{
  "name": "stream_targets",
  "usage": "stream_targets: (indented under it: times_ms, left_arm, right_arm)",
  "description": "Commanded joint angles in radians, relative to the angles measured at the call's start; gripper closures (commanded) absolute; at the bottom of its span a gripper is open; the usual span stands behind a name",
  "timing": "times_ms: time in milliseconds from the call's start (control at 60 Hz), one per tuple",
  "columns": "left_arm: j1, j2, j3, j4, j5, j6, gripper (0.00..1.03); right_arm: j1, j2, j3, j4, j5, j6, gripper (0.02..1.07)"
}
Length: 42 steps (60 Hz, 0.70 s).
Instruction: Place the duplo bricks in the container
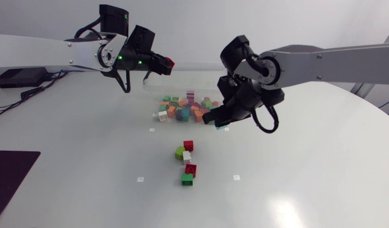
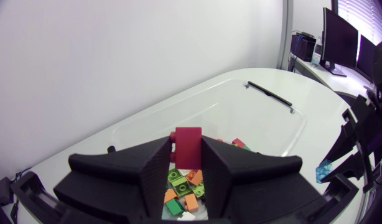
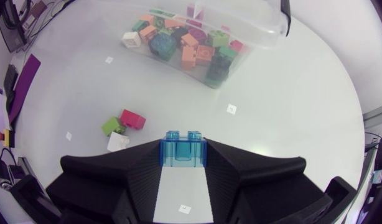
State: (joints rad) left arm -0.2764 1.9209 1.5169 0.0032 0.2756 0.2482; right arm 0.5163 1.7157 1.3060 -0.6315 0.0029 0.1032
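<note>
A red duplo brick [image 2: 188, 144] is clamped between the two black fingers of the left gripper [image 2: 186, 155], which presses on it from both sides above the clear plastic container [image 2: 253, 121]. The mixed pile of orange, green, white and pink bricks [image 1: 185, 109] lying in the container shows beneath those fingers. A translucent blue duplo brick [image 3: 182, 151], its two studs pointing away from the wrist, is pinched the same way in the right gripper [image 3: 183, 163]. That gripper hangs over bare table near the container's front right corner, outside it.

Five bricks lie loose on the white table [image 1: 308, 183] in front of the container, apart from it. A small red brick [image 1: 188, 145], a lime green brick [image 1: 179, 152] and a white brick [image 1: 187, 156] touch in one cluster. Nearer the table's front, a second red brick [image 1: 191, 169] touches a dark green brick [image 1: 187, 180].

The left arm [image 1: 42, 54] comes in from the left side, and the right arm [image 1: 334, 63] from the right. Small white markers [image 1: 140, 179] dot the table.
</note>
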Motion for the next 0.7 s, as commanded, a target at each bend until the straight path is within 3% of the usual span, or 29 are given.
stream_targets:
  times_ms: [0,83,117,133,233,517,683]
  left_arm:
    - [-0.006,0.046,0.049,0.018,-0.016,-0.029,0.79]
    - [-0.010,0.072,0.074,0.009,-0.039,-0.030,0.47]
    - [-0.012,0.072,0.072,0.007,-0.044,-0.029,0.40]
    - [-0.015,0.069,0.066,0.006,-0.050,-0.023,0.28]
    - [-0.026,0.021,0.014,0.007,-0.055,-0.001,0.09]
    - [-0.027,-0.218,-0.231,0.020,-0.042,0.122,0.06]
    - [-0.012,-0.313,-0.336,-0.054,0.051,0.215,0.06]
  right_arm:
    - [-0.007,-0.028,0.058,-0.030,-0.009,0.000,0.87]
    - [-0.015,-0.030,0.104,-0.046,-0.012,0.003,0.87]
    - [-0.016,-0.030,0.121,-0.053,-0.017,0.003,0.87]
    - [-0.019,-0.030,0.131,-0.054,-0.023,0.004,0.87]
    - [-0.022,-0.024,0.176,-0.057,-0.027,0.007,0.87]
    - [-0.048,0.045,0.305,-0.046,-0.053,0.033,0.87]
    - [-0.048,0.082,0.360,-0.036,-0.055,0.044,0.87]
